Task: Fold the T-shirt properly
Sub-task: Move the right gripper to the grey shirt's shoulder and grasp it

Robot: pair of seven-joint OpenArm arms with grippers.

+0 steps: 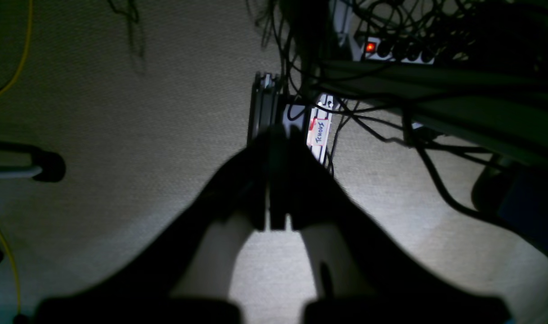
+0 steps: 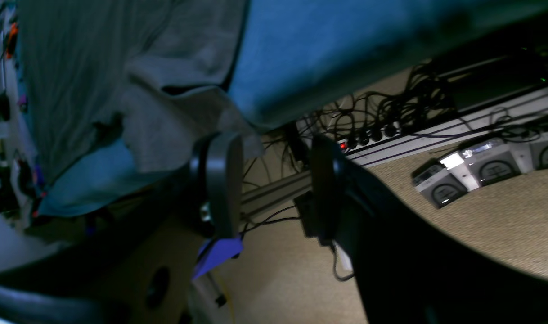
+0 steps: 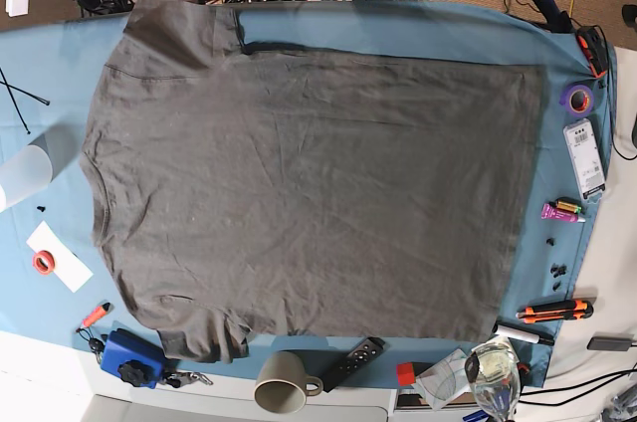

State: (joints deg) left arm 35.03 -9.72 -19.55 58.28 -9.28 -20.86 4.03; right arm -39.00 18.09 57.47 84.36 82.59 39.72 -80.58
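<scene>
The T-shirt [image 3: 309, 193] is dark charcoal grey and lies spread flat and wrinkled on the blue table cloth [image 3: 418, 29]. Its collar is at the left, its hem at the right, and it covers most of the table. One sleeve [image 2: 166, 112] hangs at the table's edge in the right wrist view. My right gripper [image 2: 274, 184] is open and empty, above and just off that edge, close to the sleeve. My left gripper [image 1: 274, 180] is shut with nothing in it and points down at the carpet beside the table. My right gripper's fingers show in the base view.
Small items ring the shirt: a beige mug [image 3: 279, 394], a black remote [image 3: 350, 362], a blue object [image 3: 134, 357], a clear cup [image 3: 25, 175], purple tape [image 3: 577, 97] and an orange knife [image 3: 557, 311]. A power strip [image 1: 370, 47] and cables lie on the floor.
</scene>
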